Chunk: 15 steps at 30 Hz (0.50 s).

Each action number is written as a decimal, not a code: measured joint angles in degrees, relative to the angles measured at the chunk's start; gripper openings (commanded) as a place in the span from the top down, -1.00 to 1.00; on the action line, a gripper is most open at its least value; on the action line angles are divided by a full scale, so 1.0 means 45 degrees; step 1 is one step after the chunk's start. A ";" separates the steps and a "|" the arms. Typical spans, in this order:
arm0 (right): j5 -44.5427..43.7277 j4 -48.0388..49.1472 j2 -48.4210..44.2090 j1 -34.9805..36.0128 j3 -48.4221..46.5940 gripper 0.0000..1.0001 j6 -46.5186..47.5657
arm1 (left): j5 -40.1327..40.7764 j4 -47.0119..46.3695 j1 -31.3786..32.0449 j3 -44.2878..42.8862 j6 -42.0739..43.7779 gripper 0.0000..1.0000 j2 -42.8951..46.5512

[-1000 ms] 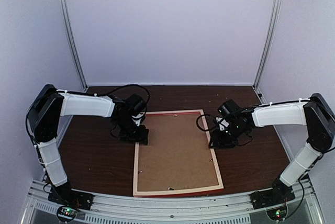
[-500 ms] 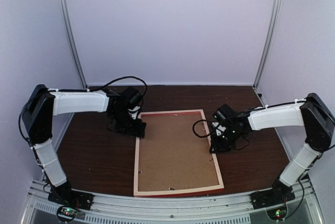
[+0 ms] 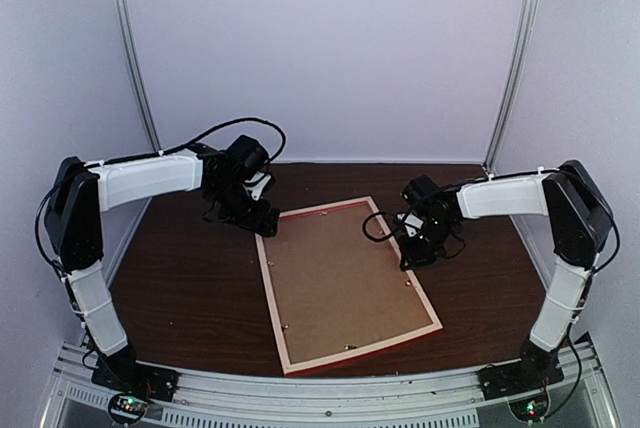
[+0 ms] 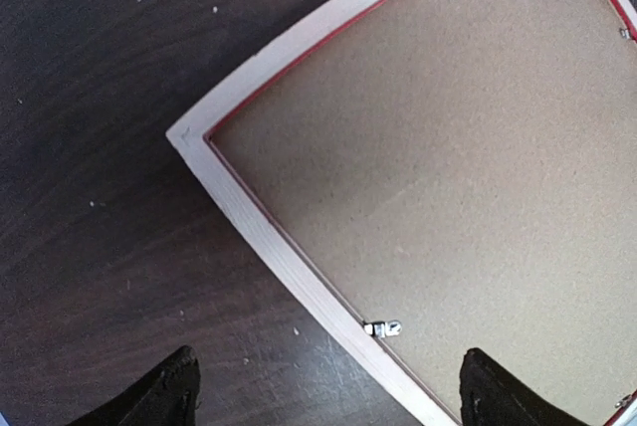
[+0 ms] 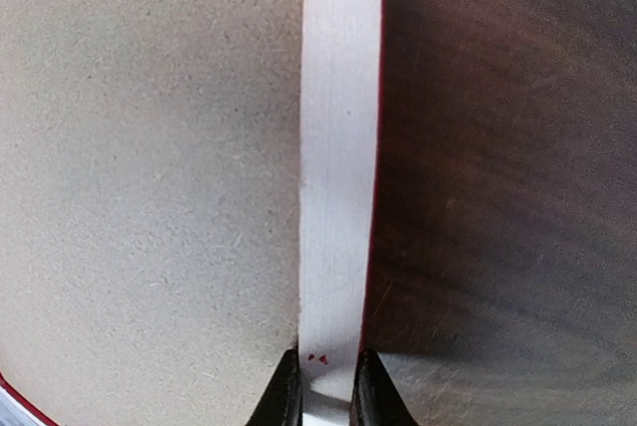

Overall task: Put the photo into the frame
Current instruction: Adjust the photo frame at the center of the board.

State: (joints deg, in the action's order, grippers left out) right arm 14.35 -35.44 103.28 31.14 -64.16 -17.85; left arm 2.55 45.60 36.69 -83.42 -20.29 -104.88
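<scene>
The frame [image 5: 338,147] rail sits clamped between right gripper [image 5: 323,394] fingers. Left gripper [image 4: 323,401] fingers spread wide over frame corner, empty.

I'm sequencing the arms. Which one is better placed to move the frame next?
Right, probably: the right gripper is pinching the frame's pale side rail, while the left gripper hangs open above its far corner, touching nothing.
</scene>
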 measured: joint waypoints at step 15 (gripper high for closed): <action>0.0903 -0.2385 0.3604 -0.1851 -0.5299 0.52 0.4061 | -0.2030 0.0049 -0.1870 -0.3711 0.1909 -0.83 -0.4124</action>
State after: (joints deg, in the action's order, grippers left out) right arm 18.41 -46.17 119.50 22.81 -88.01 0.43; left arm -6.59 45.82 28.27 -100.12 -11.70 -123.44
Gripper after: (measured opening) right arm 0.151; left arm 0.911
